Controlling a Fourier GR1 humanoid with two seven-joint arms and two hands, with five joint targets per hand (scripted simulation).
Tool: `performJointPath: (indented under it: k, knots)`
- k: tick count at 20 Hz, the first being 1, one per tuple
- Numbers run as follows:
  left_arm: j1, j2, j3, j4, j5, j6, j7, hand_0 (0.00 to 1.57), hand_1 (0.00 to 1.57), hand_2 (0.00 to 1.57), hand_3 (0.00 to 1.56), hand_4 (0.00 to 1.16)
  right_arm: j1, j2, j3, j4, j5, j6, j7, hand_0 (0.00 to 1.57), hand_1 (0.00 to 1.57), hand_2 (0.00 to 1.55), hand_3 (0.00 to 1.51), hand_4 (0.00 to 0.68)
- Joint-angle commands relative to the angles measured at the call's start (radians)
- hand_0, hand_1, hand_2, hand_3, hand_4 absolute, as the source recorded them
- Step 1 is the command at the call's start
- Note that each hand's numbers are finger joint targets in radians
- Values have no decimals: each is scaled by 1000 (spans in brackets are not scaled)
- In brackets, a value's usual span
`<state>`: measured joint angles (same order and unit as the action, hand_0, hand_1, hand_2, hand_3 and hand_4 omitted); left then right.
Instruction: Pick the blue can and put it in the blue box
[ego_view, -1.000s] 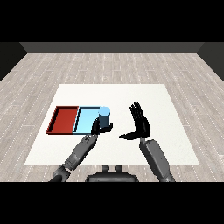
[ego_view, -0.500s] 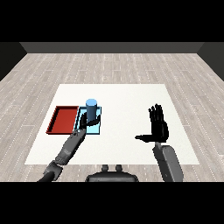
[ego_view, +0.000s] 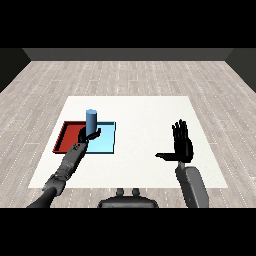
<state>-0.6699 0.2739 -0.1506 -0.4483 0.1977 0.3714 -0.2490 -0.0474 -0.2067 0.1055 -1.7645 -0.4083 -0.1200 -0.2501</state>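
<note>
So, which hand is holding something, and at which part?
The left hand holds the blue can, fingers curled round its lower part. The right hand holds nothing.

A white table (ego_view: 145, 115) stands in the middle of the room, its top a plain square. All around the table runs a floor (ego_view: 150, 75) of pale grey-brown planks laid from near to far. Beyond the table's far edge, a dark grey wall (ego_view: 130, 54) closes the floor off. The light is even.
</note>
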Motion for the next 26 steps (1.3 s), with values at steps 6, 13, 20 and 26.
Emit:
performJointPath:
  k: [6,13,20,26]
  knots:
    - [-154,-59,-18,326,-97,57,113,1571,1571,1502,1378,987,-41,22,-40,138,-10,26,-26,0,0,0,0,0]
    - [-133,-120,-51,424,-148,47,164,1528,1528,1446,726,865,-45,49,-44,201,-15,55,-62,0,0,0,0,0]
    - [-118,-106,-54,445,-165,-31,211,861,861,878,478,651,-57,66,-37,184,10,36,-73,0,0,0,0,0]
    - [-143,-56,-26,414,-160,70,201,0,0,0,0,0,-111,43,-108,253,-62,102,-57,0,0,0,0,0]
